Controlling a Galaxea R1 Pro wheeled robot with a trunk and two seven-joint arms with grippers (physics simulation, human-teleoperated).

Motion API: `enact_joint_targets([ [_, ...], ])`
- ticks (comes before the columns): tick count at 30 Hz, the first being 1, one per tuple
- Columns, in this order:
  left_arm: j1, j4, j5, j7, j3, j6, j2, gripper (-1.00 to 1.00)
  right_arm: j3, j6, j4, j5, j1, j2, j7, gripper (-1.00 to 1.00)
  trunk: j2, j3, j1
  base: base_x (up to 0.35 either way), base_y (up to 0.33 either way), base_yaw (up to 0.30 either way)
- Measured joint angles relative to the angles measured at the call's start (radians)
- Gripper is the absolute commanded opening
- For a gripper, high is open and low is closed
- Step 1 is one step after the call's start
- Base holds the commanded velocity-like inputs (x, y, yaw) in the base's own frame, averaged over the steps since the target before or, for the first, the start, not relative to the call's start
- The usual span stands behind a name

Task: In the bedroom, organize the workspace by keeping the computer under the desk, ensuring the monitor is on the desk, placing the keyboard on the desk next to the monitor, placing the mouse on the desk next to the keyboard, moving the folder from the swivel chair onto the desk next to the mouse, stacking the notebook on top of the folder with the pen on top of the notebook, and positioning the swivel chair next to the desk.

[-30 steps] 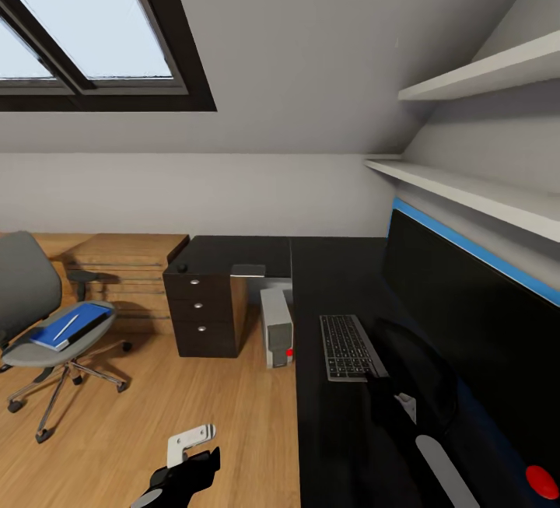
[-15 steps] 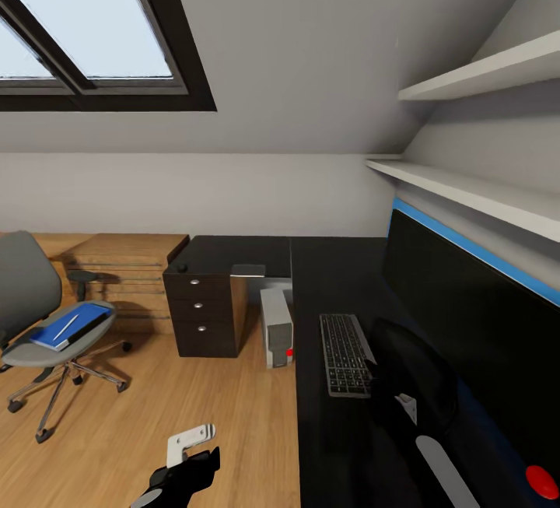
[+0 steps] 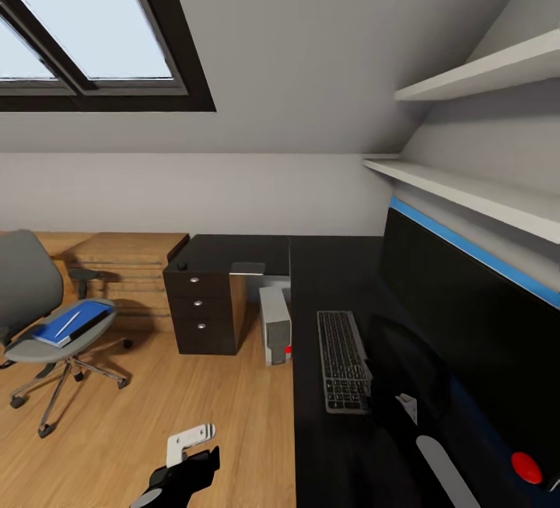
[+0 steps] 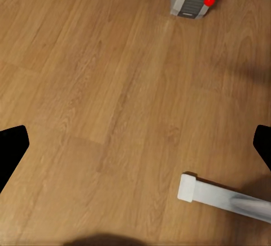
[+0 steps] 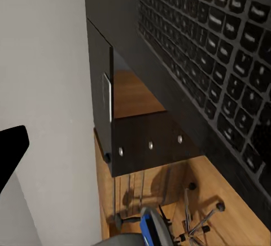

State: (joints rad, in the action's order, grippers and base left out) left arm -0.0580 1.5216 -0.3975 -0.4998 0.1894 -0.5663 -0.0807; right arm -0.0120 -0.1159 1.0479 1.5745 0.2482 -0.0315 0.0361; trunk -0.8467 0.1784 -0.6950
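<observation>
The keyboard [image 3: 343,361] lay on the black surface [image 3: 327,275] just beside the monitor [image 3: 474,337], its long axis running away from the robot. The right gripper [image 3: 393,403] stood at the keyboard's near end, the closer arm; whether its jaws were released could not be told. The left gripper [image 3: 187,453] hung over the floor [image 3: 155,399], jaws released and holding nothing. The folder [image 3: 74,323] lay on the swivel chair [image 3: 47,321], well apart to the left.

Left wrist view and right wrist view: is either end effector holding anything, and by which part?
Nothing is held. The left end effector is open over bare wooden floor; the right end effector's state cannot be told.
</observation>
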Motion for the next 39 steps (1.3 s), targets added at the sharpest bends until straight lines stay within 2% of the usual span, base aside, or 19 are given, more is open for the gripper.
enact_joint_targets([
  [6, 0.000, 0.000, 0.000, 0.000, 0.000, 0.000, 0.000, 1.00, 0.000, 0.000, 0.000, 0.000, 0.000, 0.000, 0.000, 1.00, 0.000, 0.000, 0.000, -0.066, -0.001, 0.000],
  [17, 0.000, -0.001, -0.001, 0.000, -0.005, 0.000, 0.001, 1.00, -0.011, 0.002, 0.000, -0.007, 0.001, 0.006, 0.001, 1.00, 0.000, 0.000, -0.001, -0.309, 0.049, 0.000],
  [19, 0.000, -0.001, -0.001, 0.000, -0.016, 0.000, 0.001, 1.00, -0.021, 0.003, 0.000, -0.016, 0.001, 0.014, 0.008, 1.00, 0.000, 0.000, 0.000, -0.256, 0.209, 0.000],
  [23, 0.000, -0.001, -0.001, 0.002, -0.041, 0.000, 0.001, 1.00, -0.047, 0.006, 0.000, -0.067, 0.002, 0.034, 0.060, 1.00, 0.000, 0.000, 0.000, -0.167, 0.265, 0.000],
  [25, -0.001, -0.001, -0.001, 0.003, -0.047, 0.000, 0.001, 1.00, -0.054, 0.007, 0.000, -0.106, 0.003, 0.043, 0.086, 1.00, 0.000, 0.000, 0.000, -0.080, 0.298, 0.000],
  [26, 0.000, -0.001, 0.000, 0.003, -0.050, 0.000, 0.001, 1.00, -0.059, 0.011, 0.001, -0.157, 0.004, 0.051, 0.109, 1.00, 0.000, 0.000, 0.000, -0.050, 0.310, 0.000],
  [28, 0.000, -0.001, 0.000, 0.004, -0.053, 0.000, 0.001, 1.00, -0.061, 0.020, 0.002, -0.220, 0.004, 0.060, 0.127, 1.00, 0.000, 0.000, 0.000, -0.025, 0.321, 0.000],
  [29, 0.000, 0.000, 0.000, 0.004, -0.056, 0.000, 0.001, 1.00, -0.066, 0.068, 0.004, -0.430, 0.004, 0.099, 0.151, 1.00, 0.000, 0.000, 0.000, -0.008, 0.329, 0.000],
  [30, 0.000, 0.000, 0.000, 0.004, -0.056, 0.000, 0.001, 1.00, -0.066, 0.078, 0.004, -0.478, 0.004, 0.109, 0.154, 1.00, 0.000, 0.000, 0.000, -0.005, 0.331, 0.000],
  [31, 0.000, -0.001, 0.001, 0.004, -0.056, 0.000, 0.001, 1.00, -0.066, 0.099, 0.003, -0.548, 0.004, 0.126, 0.157, 1.00, 0.000, 0.000, 0.000, -0.004, 0.331, 0.000],
  [32, 0.000, -0.001, 0.001, 0.004, -0.057, 0.000, 0.001, 1.00, -0.066, 0.111, 0.002, -0.582, 0.004, 0.133, 0.158, 1.00, 0.000, 0.000, 0.000, -0.003, 0.332, 0.000],
  [33, 0.000, -0.001, 0.001, 0.004, -0.057, 0.000, 0.001, 1.00, -0.065, 0.132, 0.002, -0.639, 0.004, 0.145, 0.160, 1.00, 0.000, 0.000, 0.000, -0.002, 0.332, 0.000],
  [37, 0.000, -0.001, 0.001, 0.004, -0.057, 0.000, 0.001, 1.00, -0.070, 0.163, 0.001, -0.717, 0.004, 0.160, 0.161, 1.00, 0.000, 0.000, 0.000, -0.001, 0.333, 0.000],
  [39, 0.000, -0.001, 0.001, 0.004, -0.057, 0.000, 0.001, 1.00, -0.077, 0.168, 0.001, -0.732, 0.004, 0.162, 0.162, 1.00, 0.000, 0.000, 0.000, 0.000, 0.333, 0.000],
])
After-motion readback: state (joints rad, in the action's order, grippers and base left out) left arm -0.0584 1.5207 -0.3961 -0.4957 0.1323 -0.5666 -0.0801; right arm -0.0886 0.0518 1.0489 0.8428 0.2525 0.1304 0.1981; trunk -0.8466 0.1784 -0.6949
